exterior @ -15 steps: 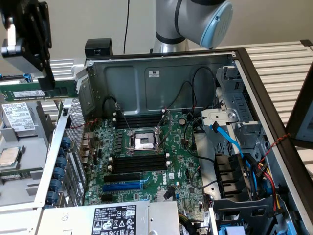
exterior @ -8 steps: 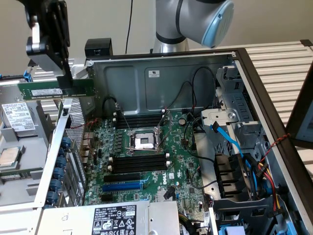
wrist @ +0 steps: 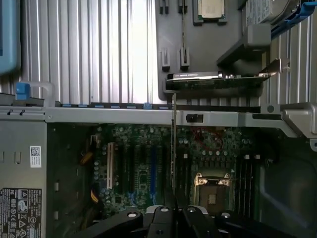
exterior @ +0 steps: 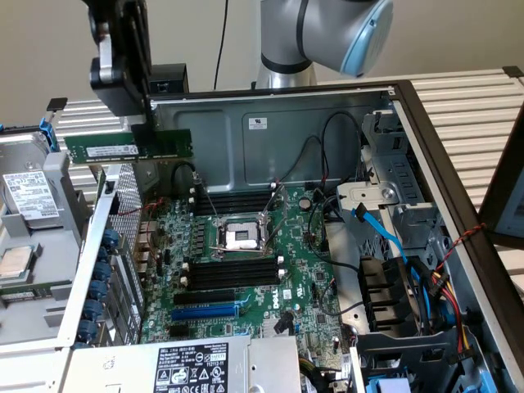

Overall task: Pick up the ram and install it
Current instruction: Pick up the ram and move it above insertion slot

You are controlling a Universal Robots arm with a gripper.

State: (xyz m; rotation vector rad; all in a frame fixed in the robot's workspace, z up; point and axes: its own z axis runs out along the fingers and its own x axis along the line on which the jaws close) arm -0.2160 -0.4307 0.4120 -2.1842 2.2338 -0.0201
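Holds ram (exterior: 106, 148) in gripper (exterior: 143, 131) above case's (exterior: 270, 92) far corner, the exterior view's left. Shows motherboard (exterior: 303, 286) in case, socket (exterior: 243, 237) mid-board, slots (exterior: 229, 270) before and behind socket, drive (exterior: 29, 196) outside case's left wall.

Electronics workshop: opened computer case (exterior: 270, 151) on slatted metal table (exterior: 467, 106).

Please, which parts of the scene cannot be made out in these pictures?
- Exterior view: the gripper covers part of the ram; its label print is too small to read.
- Wrist view: the ram shows edge-on, so its faces are hidden.
- Exterior view: the arm is cut off by the top edge.
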